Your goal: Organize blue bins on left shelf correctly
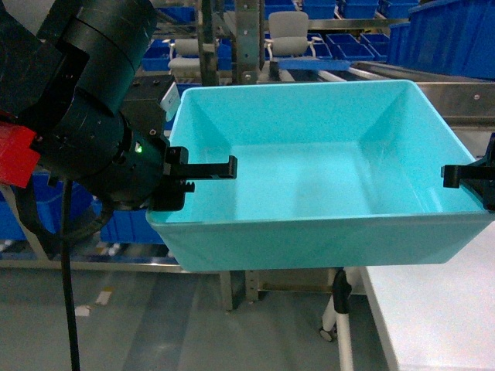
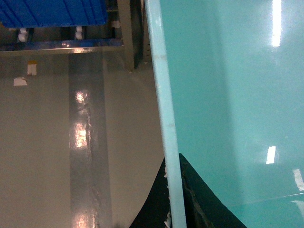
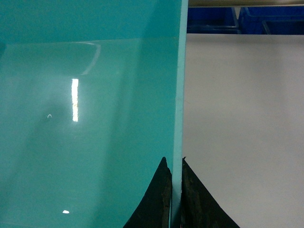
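On my left, the left gripper (image 1: 203, 171) is clamped on the left rim of the turquoise bin (image 1: 317, 178), one finger inside the wall and one outside, and I see nothing lying in the bin. The bin hangs in the air between both arms, in front of the steel shelf (image 1: 456, 97) with its royal-blue crates (image 1: 452, 35). On my right, the right gripper (image 3: 175, 192) pinches the right rim above a white table (image 1: 441, 309), though the head view cuts most of it off; I can read no writing anywhere.

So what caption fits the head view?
Both grippers, left and right, clamp the turquoise bin by opposite rims.
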